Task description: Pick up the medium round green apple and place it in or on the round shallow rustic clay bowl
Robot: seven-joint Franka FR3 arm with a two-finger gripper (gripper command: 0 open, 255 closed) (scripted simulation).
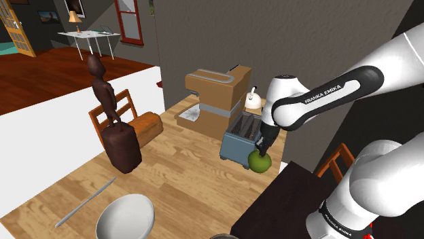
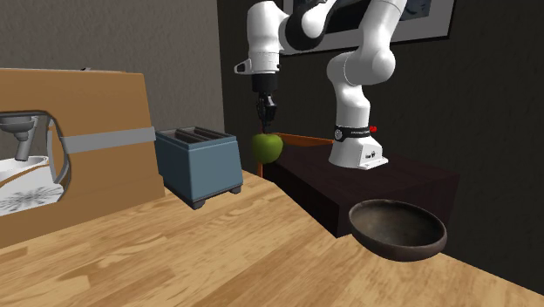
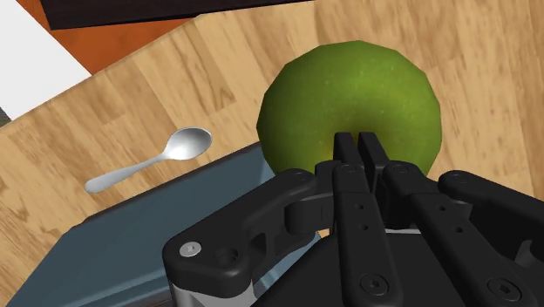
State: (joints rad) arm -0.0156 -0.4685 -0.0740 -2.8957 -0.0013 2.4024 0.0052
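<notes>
While the white arm bends down from its dark stand (image 2: 397, 185), the black hand (image 2: 267, 120) points straight down at the top of the green apple (image 2: 267, 146). In the wrist view the two fingers (image 3: 348, 148) lie together with barely a slit between them, in front of the crown of the apple (image 3: 349, 87), which is far wider than they are; they pinch it by the stem. Whether the tips touch its skin, I cannot tell. The apple (image 1: 259, 163) hangs from the fingers above the edge of the wooden worktop (image 1: 183, 170), just beside a corner of the blue-grey toaster (image 1: 239, 139) and near the stand. The shallow dark brown clay bowl (image 2: 401, 249) sits on the worktop against the stand's front, well apart from the apple and toward the second exterior view's right. A grey spoon (image 3: 161, 159) lies on the wood beyond the toaster (image 3: 131, 253).
</notes>
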